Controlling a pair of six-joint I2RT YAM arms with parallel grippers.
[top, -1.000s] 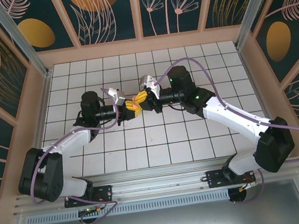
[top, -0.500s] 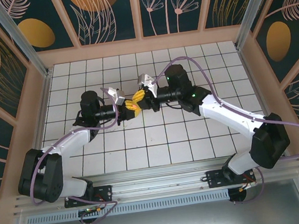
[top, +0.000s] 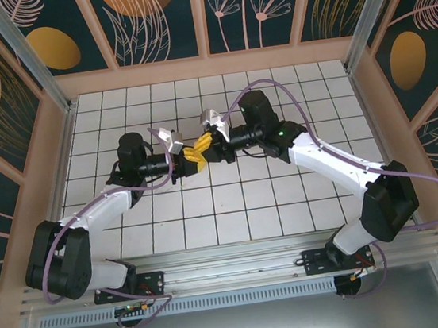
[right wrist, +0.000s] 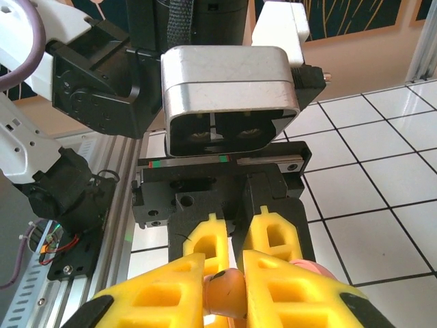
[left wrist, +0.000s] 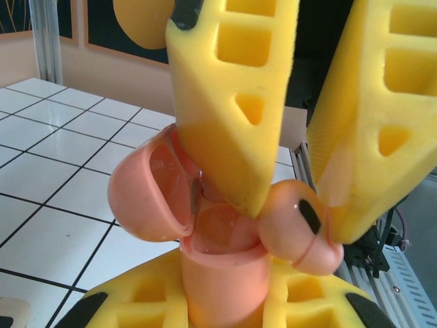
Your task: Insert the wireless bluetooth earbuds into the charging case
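White tiled table (top: 288,203), patterned panels around it, both arms meeting mid-frame in the top view. Left pincer (top: 191,154) is clamped on the body of the pink charging case (left wrist: 220,290), with the lid (left wrist: 145,199) swung open toward frame left in the left wrist view. Right pincer (top: 204,143) faces it head-on, yellow fingers (left wrist: 229,102) pinching a pink earbud (left wrist: 300,231). The bud is at the right edge of the case mouth, against the rim, not yet seated in the well. In the right wrist view the same bud sits bottom centre between that pincer's own fingertips.
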